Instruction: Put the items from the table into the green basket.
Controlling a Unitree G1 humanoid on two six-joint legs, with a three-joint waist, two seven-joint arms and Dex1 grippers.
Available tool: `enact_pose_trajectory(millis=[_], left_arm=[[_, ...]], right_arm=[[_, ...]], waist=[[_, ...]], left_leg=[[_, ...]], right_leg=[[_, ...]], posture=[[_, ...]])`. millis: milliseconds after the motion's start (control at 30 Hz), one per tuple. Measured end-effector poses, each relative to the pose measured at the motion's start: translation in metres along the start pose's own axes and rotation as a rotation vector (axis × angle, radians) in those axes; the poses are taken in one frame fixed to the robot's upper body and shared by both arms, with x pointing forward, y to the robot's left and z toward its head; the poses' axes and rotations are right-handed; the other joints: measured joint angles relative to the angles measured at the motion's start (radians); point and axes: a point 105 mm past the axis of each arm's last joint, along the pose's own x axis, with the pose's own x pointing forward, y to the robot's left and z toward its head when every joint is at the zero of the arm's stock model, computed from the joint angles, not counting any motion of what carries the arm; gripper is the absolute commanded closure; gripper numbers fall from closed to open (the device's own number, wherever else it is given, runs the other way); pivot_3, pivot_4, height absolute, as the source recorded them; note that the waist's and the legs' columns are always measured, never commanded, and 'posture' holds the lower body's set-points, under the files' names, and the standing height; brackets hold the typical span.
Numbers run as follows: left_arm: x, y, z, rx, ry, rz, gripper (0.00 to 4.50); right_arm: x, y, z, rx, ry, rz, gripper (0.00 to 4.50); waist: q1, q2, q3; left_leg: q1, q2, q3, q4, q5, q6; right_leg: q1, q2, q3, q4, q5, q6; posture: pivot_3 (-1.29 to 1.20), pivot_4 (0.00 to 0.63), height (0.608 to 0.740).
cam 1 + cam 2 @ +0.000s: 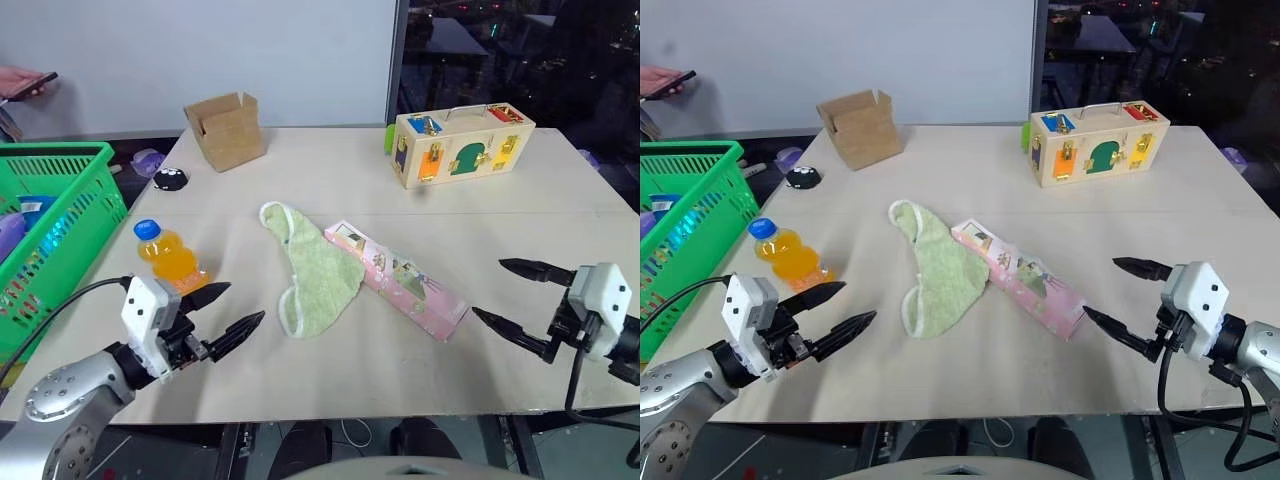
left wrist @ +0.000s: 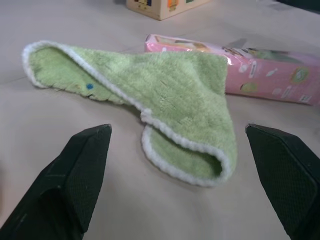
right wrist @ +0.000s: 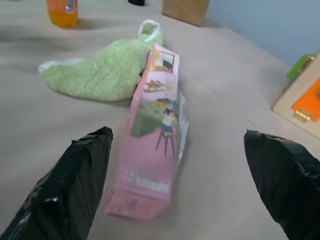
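On the beige table (image 1: pixel 420 190) lie a pale green cloth (image 1: pixel 308 268), a long pink printed carton (image 1: pixel 397 278) just right of it, and an orange-drink bottle (image 1: pixel 168 256) with a blue cap at the left. The green basket (image 1: pixel 60 225) stands at the table's left edge with some things inside. My left gripper (image 1: pixel 232 310) hovers open near the table's front edge, just below the bottle and left of the cloth (image 2: pixel 150 100). My right gripper (image 1: pixel 510 293) is open too, just right of the carton's near end (image 3: pixel 150 170). Neither holds anything.
A small open cardboard box (image 1: pixel 226 130) and a small black object (image 1: pixel 170 178) sit at the back left. A wooden toy box with coloured doors (image 1: pixel 460 143) stands at the back right. A person's hand holding a phone (image 1: pixel 25 84) shows at the far left.
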Motion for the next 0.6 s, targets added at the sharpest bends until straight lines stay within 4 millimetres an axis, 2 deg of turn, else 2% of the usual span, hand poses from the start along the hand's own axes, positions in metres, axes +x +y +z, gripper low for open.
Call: enact_pose_trajectory(millis=[167, 367, 467, 533, 600], left_arm=[[0.01, -0.001, 0.0, 0.022, 0.014, 0.002, 0.0], [0.032, -0.006, 0.005, 0.08, 0.096, -0.029, 0.0], [0.064, -0.01, 0.009, 0.085, 0.184, -0.051, 0.0], [0.075, -0.011, 0.01, 0.089, 0.212, -0.059, 0.0], [0.097, -0.006, 0.008, 0.072, 0.265, -0.041, 0.0]], right_arm=[[0.016, 0.009, 0.008, -0.023, -0.032, 0.076, 0.04], [0.016, 0.011, 0.008, -0.031, -0.025, 0.096, 0.04], [0.018, 0.016, 0.004, -0.029, -0.01, 0.12, 0.04], [0.019, 0.018, 0.003, -0.039, -0.005, 0.128, 0.04], [0.019, 0.02, 0.001, -0.051, 0.004, 0.135, 0.04]], waist=[[0.002, -0.001, 0.0], [0.011, -0.002, 0.001], [0.016, -0.002, 0.001], [0.011, -0.002, 0.001], [0.008, -0.002, 0.001]], left_leg=[[0.0, 0.0, 0.0, 0.0, 0.0, 0.0], [0.0, 0.0, 0.0, 0.0, 0.0, 0.0], [0.0, 0.0, -0.001, 0.002, 0.0, 0.0], [0.0, 0.0, -0.001, 0.002, 0.0, 0.0], [0.0, 0.0, -0.002, 0.003, 0.0, 0.0]], right_leg=[[0.0, 0.0, 0.0, 0.0, 0.0, 0.0], [0.001, 0.001, 0.0, 0.0, 0.0, 0.0], [0.001, 0.002, -0.001, 0.001, 0.0, 0.001], [0.001, 0.002, -0.001, 0.001, 0.0, 0.001], [0.001, 0.003, -0.001, 0.002, 0.002, 0.003]], posture=[[0.05, 0.0, 0.74], [0.04, 0.0, 0.74], [0.02, 0.0, 0.74], [0.01, 0.0, 0.74], [-0.02, 0.0, 0.74]])
